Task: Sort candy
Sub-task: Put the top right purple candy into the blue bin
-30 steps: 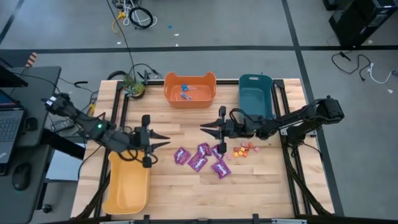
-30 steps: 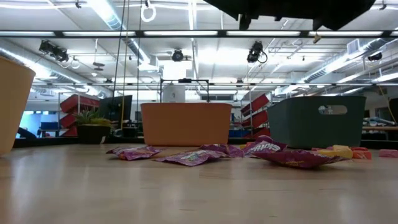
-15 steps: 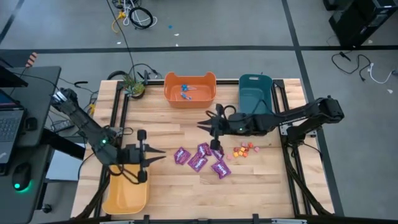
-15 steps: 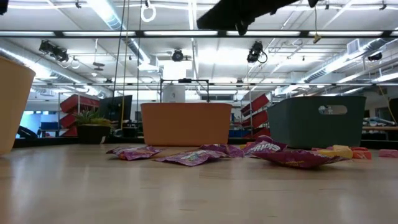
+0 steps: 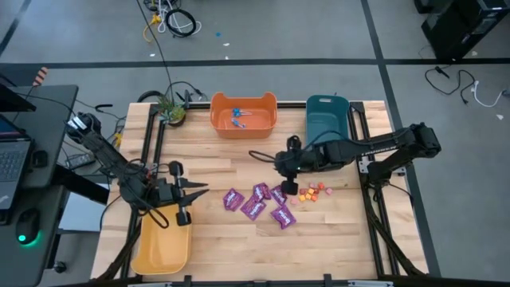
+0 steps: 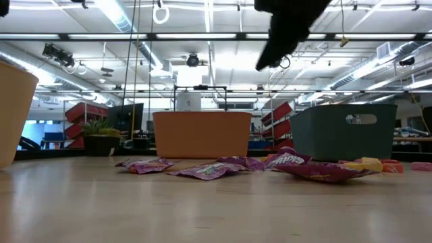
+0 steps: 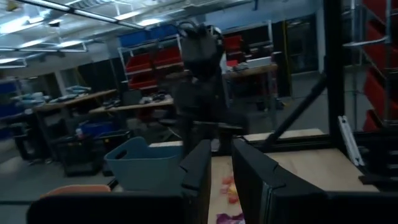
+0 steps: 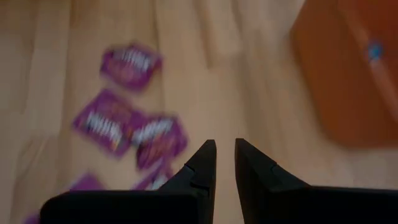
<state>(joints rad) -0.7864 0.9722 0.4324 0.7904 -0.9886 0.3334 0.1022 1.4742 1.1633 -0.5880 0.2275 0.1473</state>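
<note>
Several shiny purple candy packets (image 5: 256, 203) lie flat on the table's middle, seen in my right wrist view as packets (image 8: 106, 127). Tiny orange and pink pieces (image 5: 312, 192) lie to their right. Blue lollipops (image 5: 238, 118) rest in the orange bin (image 5: 243, 127). My right gripper (image 5: 288, 185) hangs above the packets' right end, slanting down, open by a narrow gap (image 8: 225, 152) with nothing in it. My left gripper (image 5: 201, 190) points level toward the right, above the far end of the yellow bin (image 5: 162, 247). It is also open by a narrow gap (image 7: 222, 165), with nothing between its fingers.
A teal bin (image 5: 327, 131) stands at the far right, next to the orange bin. A small potted plant (image 5: 170, 112) sits at the far left corner. Bare wood lies near the front edge, below the packets.
My right gripper has tipped from level, pointing left, to slanting down over the packets. My left gripper has sunk and drawn back toward the table's near left, over the yellow bin's far end, and has turned. The candy has not moved.
</note>
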